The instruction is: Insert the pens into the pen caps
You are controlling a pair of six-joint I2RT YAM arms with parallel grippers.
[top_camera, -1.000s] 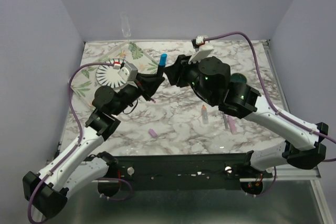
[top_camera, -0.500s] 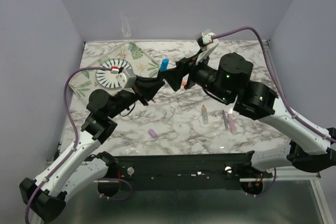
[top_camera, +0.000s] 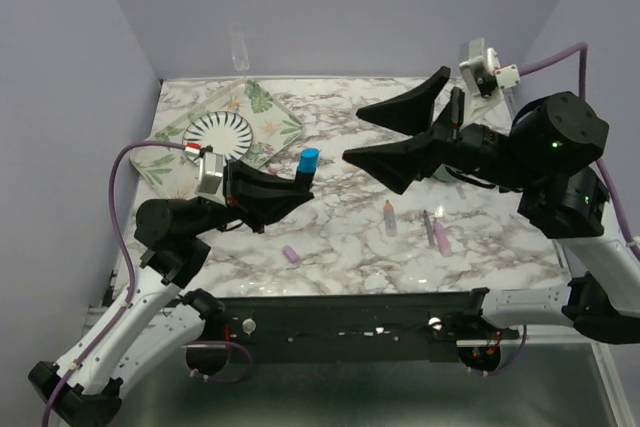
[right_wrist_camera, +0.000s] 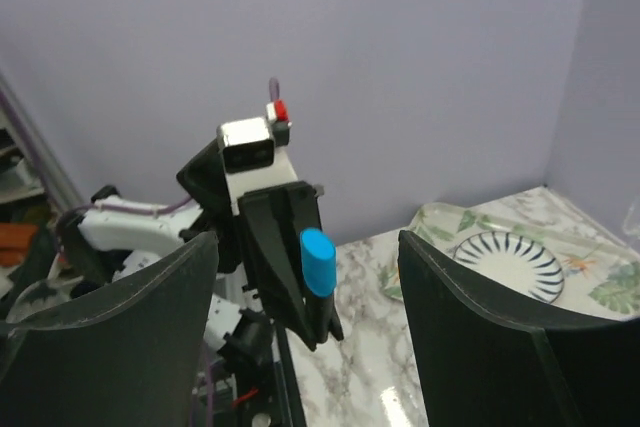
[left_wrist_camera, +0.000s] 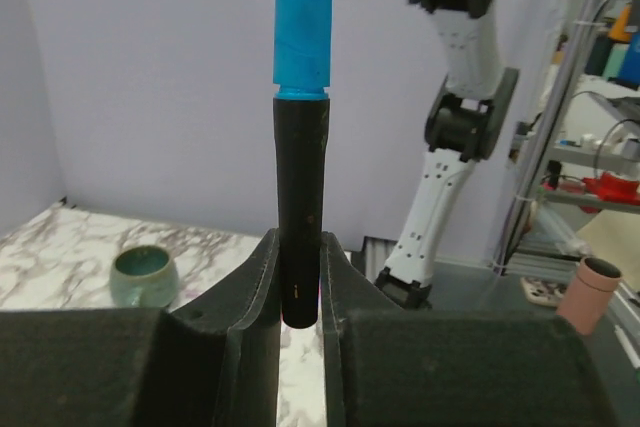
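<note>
Grip, left end effector (top_camera: 297,185): clamped on the lower end of the black marker (left_wrist_camera: 300,217). In the left wrist view the marker stands upright between the fingers. Blue cap (left_wrist_camera: 303,25) sits on the marker's top end, seated against the body with no visible gap. In the top view the pair is at centre-left of the frame, held off the desk (top_camera: 330,242), cap uppermost.

Right end effector (top_camera: 353,134): fingers wide apart, nothing between them. It hangs in the air right of centre in the upper half of the frame, pointing toward the left of the frame at the capped marker, and is apart from it. In the right wrist view the blue cap appears in the gap between the two fingers but farther off, untouched.

On the desk, lower right of centre:
- grey marker (top_camera: 389,218) with orange end, lying flat
- to its right, thin dark grey pen (top_camera: 427,224) and pink marker (top_camera: 440,235) side by side; cannot tell whether they touch

Purple cap (top_camera: 291,253) lies alone at lower centre-left, well apart from the pink marker.

Striped plate (top_camera: 222,132) rests on a leaf-print mat (top_camera: 262,99) at upper left. Mug (left_wrist_camera: 145,275) stands on the desk, lower left of the left wrist view.
</note>
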